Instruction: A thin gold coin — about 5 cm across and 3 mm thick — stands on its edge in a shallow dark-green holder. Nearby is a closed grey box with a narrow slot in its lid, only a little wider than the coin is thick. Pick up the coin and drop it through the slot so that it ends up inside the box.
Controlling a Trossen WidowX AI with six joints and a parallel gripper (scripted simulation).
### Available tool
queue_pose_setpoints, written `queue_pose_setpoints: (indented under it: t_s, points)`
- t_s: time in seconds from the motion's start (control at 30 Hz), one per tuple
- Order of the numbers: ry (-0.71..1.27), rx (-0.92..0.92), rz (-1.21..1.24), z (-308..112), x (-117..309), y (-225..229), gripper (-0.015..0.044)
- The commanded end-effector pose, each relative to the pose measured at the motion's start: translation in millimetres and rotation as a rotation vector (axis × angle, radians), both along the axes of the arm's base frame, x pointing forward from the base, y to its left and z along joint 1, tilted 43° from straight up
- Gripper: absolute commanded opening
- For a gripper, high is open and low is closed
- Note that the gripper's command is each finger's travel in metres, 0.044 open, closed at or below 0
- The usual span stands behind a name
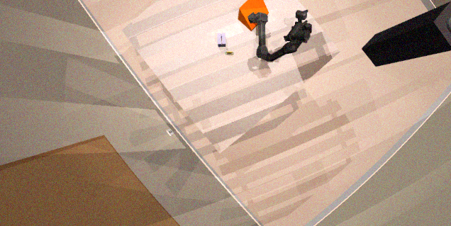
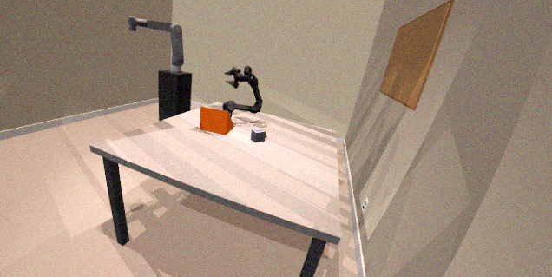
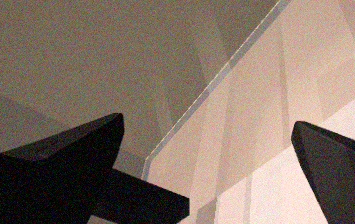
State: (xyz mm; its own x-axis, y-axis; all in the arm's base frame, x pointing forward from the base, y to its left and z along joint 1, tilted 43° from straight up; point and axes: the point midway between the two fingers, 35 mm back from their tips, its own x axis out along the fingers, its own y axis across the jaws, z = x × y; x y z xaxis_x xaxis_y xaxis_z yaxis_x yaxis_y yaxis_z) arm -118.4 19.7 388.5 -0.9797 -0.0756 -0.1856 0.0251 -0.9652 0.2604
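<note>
The gold coin (image 1: 230, 52) shows as a small yellow strip in the top view, standing in its holder; the dark holder is barely visible around it. The grey box (image 1: 219, 42) (image 2: 258, 136) stands close beside the coin, looking pale lavender on top with a short dark slot in its lid. In the exterior view the box mostly hides the coin and holder. My gripper (image 2: 226, 77) (image 3: 207, 126) is wide open and empty, raised high above the table and pointing away from the coin and box. Neither coin nor box shows in the wrist view.
A bright orange wedge-shaped block (image 1: 254, 5) (image 2: 213, 119) stands on the table (image 2: 204, 170) beside the arm's base, on one side of the box. Off the table, another grey arm (image 2: 177, 44) stands on a black pedestal (image 2: 174, 94). A brown wooden panel (image 2: 414, 55) is at the wall.
</note>
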Motion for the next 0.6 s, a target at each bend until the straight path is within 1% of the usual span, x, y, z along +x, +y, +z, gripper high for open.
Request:
queue_pose_setpoints:
  t_s: [0.0,0.07,0.13,0.27,0.4,0.57]
  points:
    - [-0.005,0.004,0.012,0,-1,-3,0.0374]
    - [-0.043,0.033,0.111,-4,-8,-25,0.0321]
    - [-0.1,0.078,0.259,-12,-14,-59,0.0269]
    - [-0.211,0.177,0.549,-31,-7,-126,0.0164]
    - [-0.317,0.286,0.824,-54,21,-185,0.0161]
    - [-0.444,0.436,1.139,-86,77,-237,0.0161]
